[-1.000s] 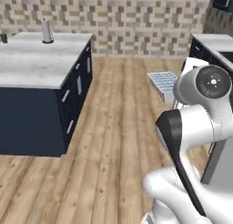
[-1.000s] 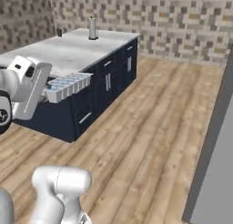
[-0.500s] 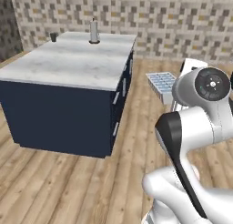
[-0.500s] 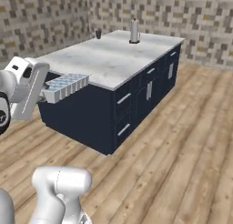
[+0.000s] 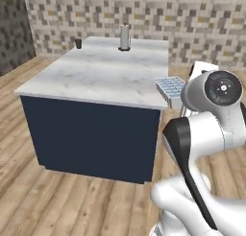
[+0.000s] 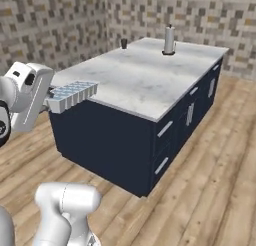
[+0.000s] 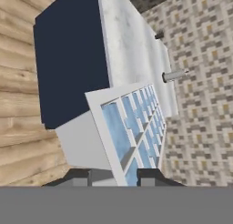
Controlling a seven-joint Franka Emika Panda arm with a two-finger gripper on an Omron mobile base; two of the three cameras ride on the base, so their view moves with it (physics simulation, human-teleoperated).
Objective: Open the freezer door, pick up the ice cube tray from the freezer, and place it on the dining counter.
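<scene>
The counter, a big island with a white veined marble top and a dark navy base, is the landmark here: its top is broad, flat and mostly bare, with a tall grey cylinder standing near the far edge and a small dark cup close to the far corner. The white arm rises just beside the counter's near corner, and at its end the tool is clamped on one short end of the ice cube tray, its two dark tips pressed on either side of the rim. The tray is held in the air, roughly level, next to the counter's near edge and about at the height of the top, not resting on it. It looks like a light, stiff plastic piece, a white frame with two rows of pale blue cubes, so weight should be no trouble; the concern is more that the smooth rim could slip or twist in a grip taken at one end only, with the long body sticking out unsupported. Loose cubes might also slide if it tips, so keeping it level and setting it down flat on bare marble seems wise.
</scene>
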